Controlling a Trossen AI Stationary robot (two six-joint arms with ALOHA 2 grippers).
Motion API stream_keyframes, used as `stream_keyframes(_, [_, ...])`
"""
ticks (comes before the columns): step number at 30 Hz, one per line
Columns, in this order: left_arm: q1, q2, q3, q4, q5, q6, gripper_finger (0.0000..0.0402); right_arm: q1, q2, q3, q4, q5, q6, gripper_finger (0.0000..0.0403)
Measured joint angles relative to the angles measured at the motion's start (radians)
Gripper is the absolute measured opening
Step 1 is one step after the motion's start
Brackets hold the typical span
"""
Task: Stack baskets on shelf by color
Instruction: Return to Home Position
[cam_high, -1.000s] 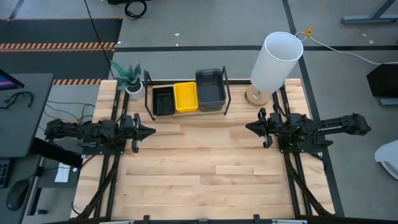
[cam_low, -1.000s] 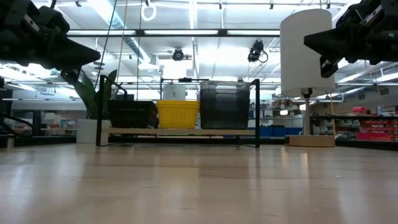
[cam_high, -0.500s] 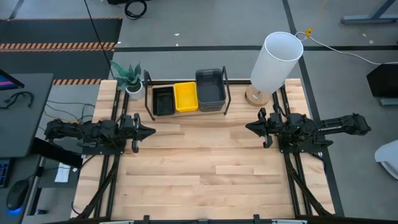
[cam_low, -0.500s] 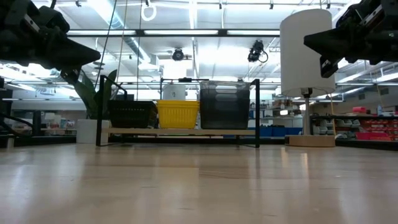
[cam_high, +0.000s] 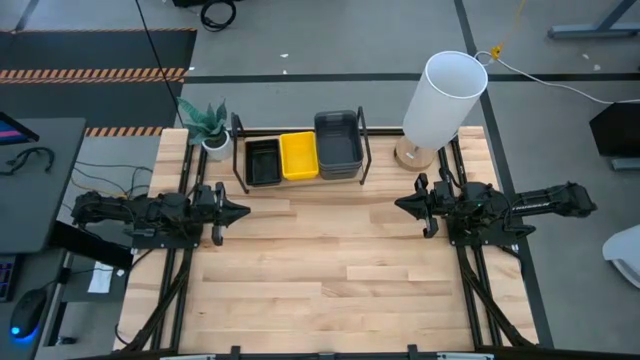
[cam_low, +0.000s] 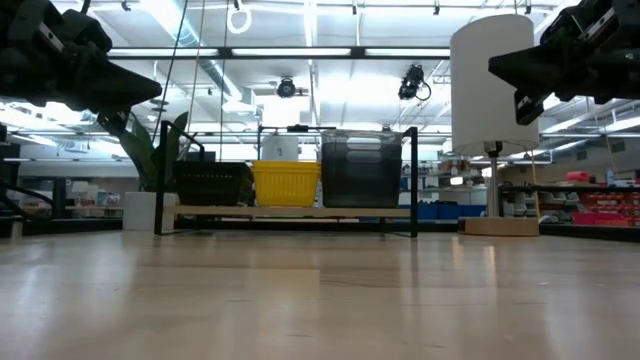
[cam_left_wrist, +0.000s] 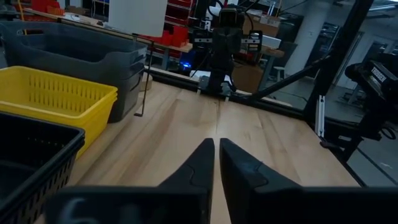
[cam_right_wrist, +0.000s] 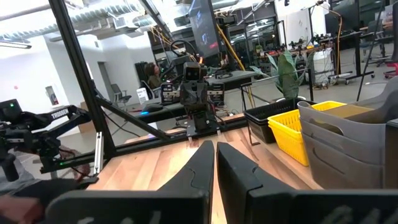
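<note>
The shelf stands at the table's far edge, a wooden board in a black wire frame. Three stacks of baskets rest on it side by side: black, yellow and dark grey, the grey stack tallest. My left gripper hovers shut over the table's left side, pointing right, well short of the shelf. My right gripper hovers shut over the right side, pointing left. In the left wrist view the yellow baskets and grey baskets lie beside my shut fingers.
A potted plant stands at the shelf's left end. A white lamp on a wooden base stands at the far right corner. Bare wooden tabletop spreads between and in front of the arms.
</note>
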Motion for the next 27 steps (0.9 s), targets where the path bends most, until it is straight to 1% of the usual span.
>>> stream_keyframes(7, [0.0, 0.0, 0.0, 0.0, 0.0, 0.0, 0.0024, 0.0, 0.0, 0.0, 0.0, 0.0, 0.0, 0.0026])
stream_keyframes(16, [0.0, 0.0, 0.0, 0.0, 0.0, 0.0, 0.0036, 0.0, 0.0, 0.0, 0.0, 0.0, 0.001, 0.0026])
stream_keyframes(23, [0.0, 0.0, 0.001, 0.0, 0.0, -0.001, 0.0025, 0.0, 0.0, 0.0, 0.0, 0.0, 0.0, 0.0026])
stream_keyframes(27, [0.0, 0.0, 0.001, 0.0, 0.0, -0.001, 0.0025, 0.0, 0.0, 0.0, 0.0, 0.0, 0.0, 0.0026])
